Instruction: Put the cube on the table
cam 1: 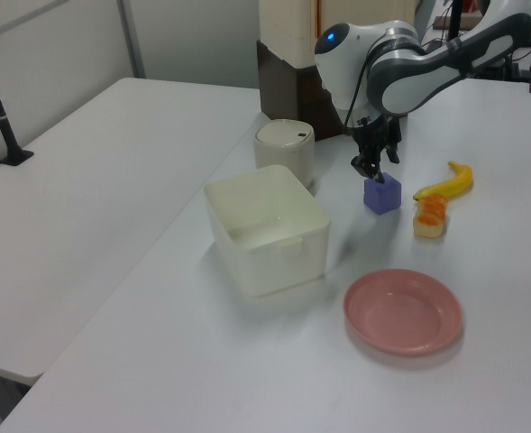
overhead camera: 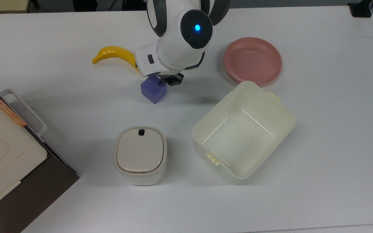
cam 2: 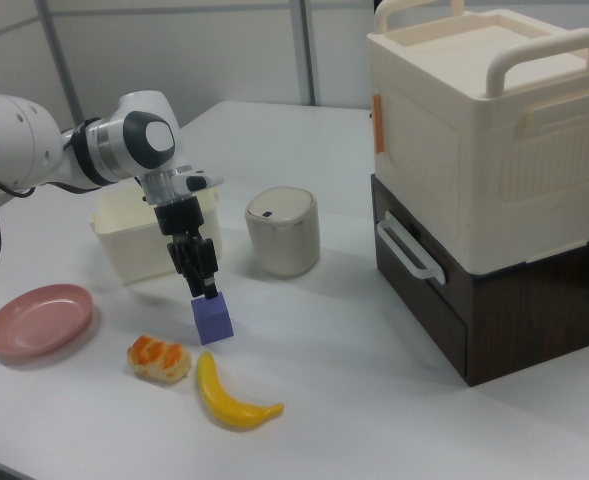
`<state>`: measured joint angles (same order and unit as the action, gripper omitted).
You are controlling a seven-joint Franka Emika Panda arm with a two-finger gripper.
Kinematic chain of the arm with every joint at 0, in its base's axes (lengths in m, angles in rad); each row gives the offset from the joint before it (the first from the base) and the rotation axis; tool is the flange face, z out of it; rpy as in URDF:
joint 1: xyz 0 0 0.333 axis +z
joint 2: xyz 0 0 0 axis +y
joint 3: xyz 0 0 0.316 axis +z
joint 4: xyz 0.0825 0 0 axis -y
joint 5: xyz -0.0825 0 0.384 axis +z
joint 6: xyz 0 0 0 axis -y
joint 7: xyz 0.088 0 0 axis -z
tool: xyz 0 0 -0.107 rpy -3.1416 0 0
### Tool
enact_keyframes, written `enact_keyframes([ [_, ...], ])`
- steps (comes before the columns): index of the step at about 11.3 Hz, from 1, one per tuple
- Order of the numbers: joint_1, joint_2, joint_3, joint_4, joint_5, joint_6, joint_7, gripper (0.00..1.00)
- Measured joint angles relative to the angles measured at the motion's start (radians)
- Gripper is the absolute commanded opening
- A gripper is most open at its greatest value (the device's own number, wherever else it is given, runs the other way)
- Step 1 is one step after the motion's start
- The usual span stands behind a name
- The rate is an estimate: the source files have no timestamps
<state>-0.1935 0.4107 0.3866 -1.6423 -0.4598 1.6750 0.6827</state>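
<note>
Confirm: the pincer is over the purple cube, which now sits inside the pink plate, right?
Not quite. The pincer is over the cube, but the cube sits on the bare table, beside the banana, well apart from the pink plate; the left view shows it.

yellow banana (cam 2: 234, 402), pink plate (overhead camera: 253, 60), cream tub (overhead camera: 243, 131), lidded canister (overhead camera: 140, 154)
</note>
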Motion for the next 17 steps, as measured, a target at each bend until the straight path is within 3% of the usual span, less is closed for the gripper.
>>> enact_keyframes([
  [3, -0.003, -0.009, -0.004, 0.005, -0.009, 0.000, 0.001, 0.65],
  [6, -0.069, -0.124, -0.025, 0.061, 0.010, -0.001, -0.096, 0.75],
  [7, -0.092, -0.179, -0.056, 0.089, 0.072, -0.016, -0.169, 0.77],
  [8, -0.100, -0.214, -0.087, 0.110, 0.118, -0.041, -0.221, 0.93],
  [9, -0.105, -0.254, -0.131, 0.139, 0.176, -0.085, -0.291, 1.00],
  [13, -0.100, -0.331, -0.304, 0.209, 0.369, -0.179, -0.445, 1.00],
  [17, 0.021, -0.403, -0.360, 0.236, 0.399, -0.281, -0.461, 1.00],
])
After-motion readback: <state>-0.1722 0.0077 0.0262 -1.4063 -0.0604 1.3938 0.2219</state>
